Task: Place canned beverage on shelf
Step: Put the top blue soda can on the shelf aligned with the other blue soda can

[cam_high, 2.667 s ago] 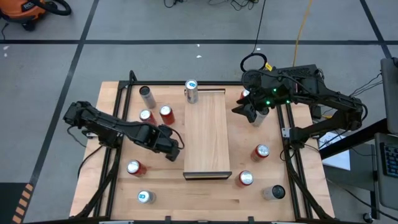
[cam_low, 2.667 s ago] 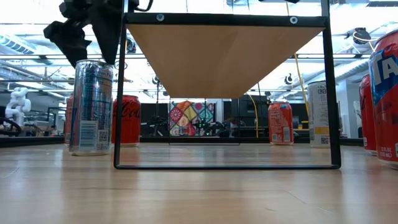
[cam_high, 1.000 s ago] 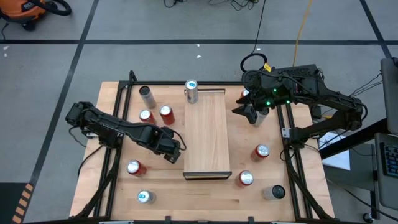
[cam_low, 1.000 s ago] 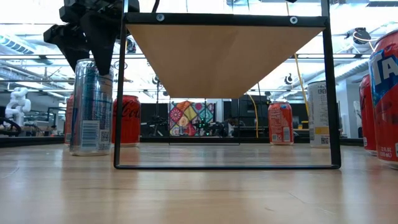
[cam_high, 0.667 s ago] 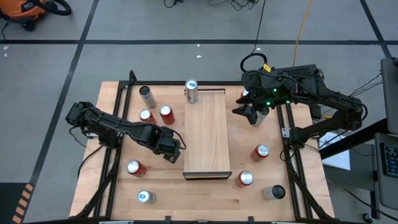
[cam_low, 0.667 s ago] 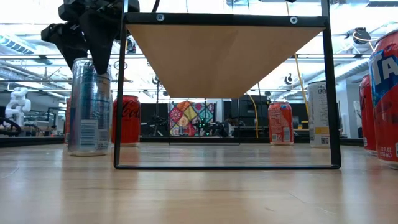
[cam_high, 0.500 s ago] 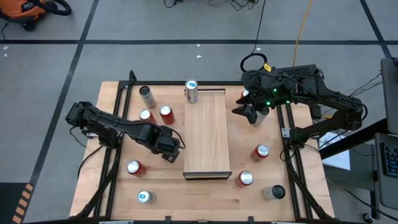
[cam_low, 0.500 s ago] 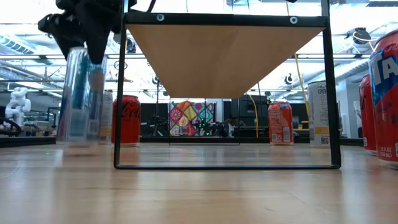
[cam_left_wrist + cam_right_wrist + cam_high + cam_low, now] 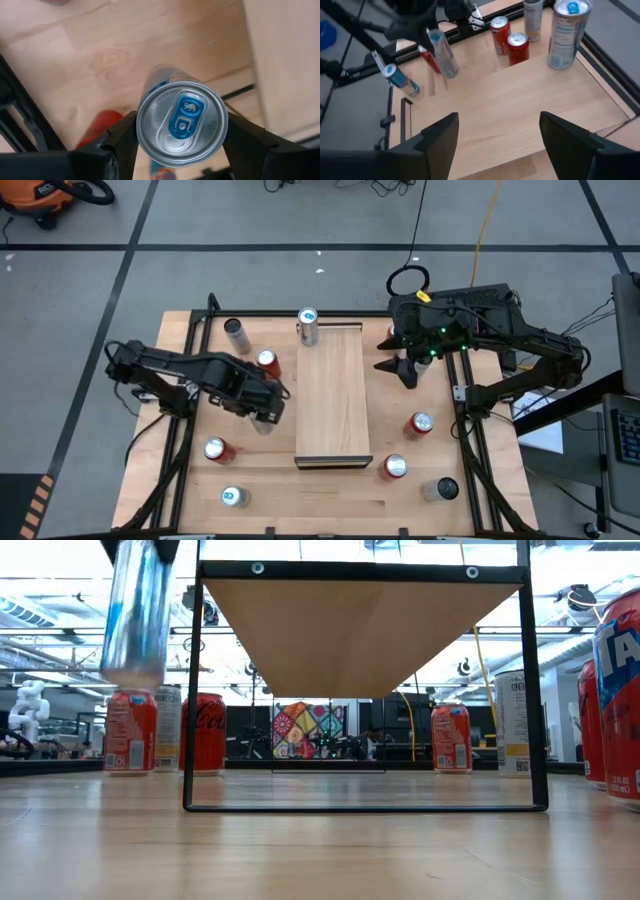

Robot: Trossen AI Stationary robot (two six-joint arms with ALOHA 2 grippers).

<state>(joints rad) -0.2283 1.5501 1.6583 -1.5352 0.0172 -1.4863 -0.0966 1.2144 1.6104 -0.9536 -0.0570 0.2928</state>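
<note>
Gripping the slim silver-blue can (image 9: 181, 121) near its top, clear of the desk (image 9: 340, 490) beside the shelf (image 9: 333, 395), the left end effector (image 9: 180, 140) holds slick, dentable metal; the right end effector (image 9: 497, 132) hovers open.

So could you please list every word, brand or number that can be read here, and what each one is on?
"Coca-Cola" script, only partly legible: red can standing behind the shelf frame's left post, low view.
"TA", cut off by the picture edge: big red can at the right, low view.
Print on the white can: too small to read.
Held silver-blue can: blurred.
</note>
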